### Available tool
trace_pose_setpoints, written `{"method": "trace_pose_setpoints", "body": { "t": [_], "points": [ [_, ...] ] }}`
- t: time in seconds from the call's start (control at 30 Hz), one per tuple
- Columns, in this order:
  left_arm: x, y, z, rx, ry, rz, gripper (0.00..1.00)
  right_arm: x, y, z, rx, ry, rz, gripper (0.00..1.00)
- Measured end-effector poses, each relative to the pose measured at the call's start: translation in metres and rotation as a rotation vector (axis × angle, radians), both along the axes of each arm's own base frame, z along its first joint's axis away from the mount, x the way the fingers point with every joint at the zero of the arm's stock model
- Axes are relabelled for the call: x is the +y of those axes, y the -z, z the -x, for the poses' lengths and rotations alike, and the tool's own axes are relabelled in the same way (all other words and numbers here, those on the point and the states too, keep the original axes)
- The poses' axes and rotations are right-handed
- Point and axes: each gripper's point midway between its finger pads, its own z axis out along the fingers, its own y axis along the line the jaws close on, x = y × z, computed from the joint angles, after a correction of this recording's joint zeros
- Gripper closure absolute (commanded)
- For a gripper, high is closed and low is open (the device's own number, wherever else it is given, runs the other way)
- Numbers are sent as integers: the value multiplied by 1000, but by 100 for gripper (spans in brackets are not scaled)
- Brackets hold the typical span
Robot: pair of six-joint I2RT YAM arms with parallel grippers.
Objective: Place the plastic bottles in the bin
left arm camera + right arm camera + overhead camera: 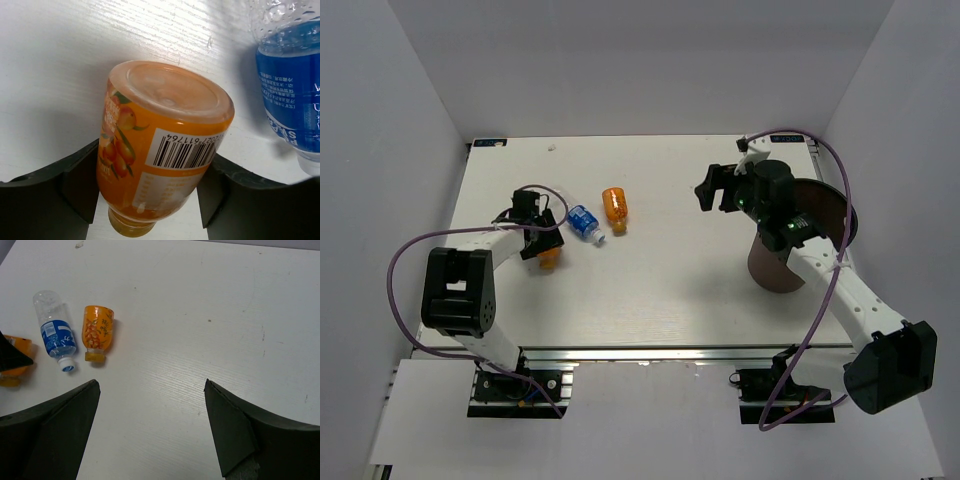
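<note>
My left gripper (538,235) is shut on an orange-filled bottle (550,259) at the table's left. In the left wrist view the bottle (160,135) sits base-forward between both fingers of the left gripper (155,152). A clear bottle with a blue label (584,223) lies just right of it, and shows in the left wrist view (292,85). A second orange bottle (614,206) lies beyond that. My right gripper (706,190) is open and empty in the air left of the dark brown bin (772,270). The right wrist view shows the right gripper (151,382) above bare table, with the blue-label bottle (55,335) and the orange bottle (97,332) far left. The held bottle is partly in view at the left edge.
The right arm (790,225) covers much of the bin's rim. White walls enclose the white table (670,290) on three sides. Purple cables loop from both arms.
</note>
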Motion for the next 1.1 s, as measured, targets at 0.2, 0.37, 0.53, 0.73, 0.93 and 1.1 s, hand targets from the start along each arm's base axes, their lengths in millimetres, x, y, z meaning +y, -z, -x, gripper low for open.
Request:
{"method": "trace_pose_setpoints", "body": {
  "t": [0.2,0.37,0.53,0.73,0.93,1.1],
  "points": [
    [3,-5,0,8,-15,-10,49,1,11,4,26,-14,3,11],
    [3,-43,-9,-80,-26,-11,57,11,17,12,45,-78,-19,11],
    [-34,-129,-19,-353,128,78,58,31,21,28,60,-209,-75,11],
    [-146,-180,15,-561,610,168,58,52,17,44,84,-325,-165,11],
    [-205,-144,76,-516,965,212,54,72,13,61,97,-426,-231,11],
    [-224,-146,93,-539,1098,231,54,91,19,84,128,-539,-255,11]
  ]
}}
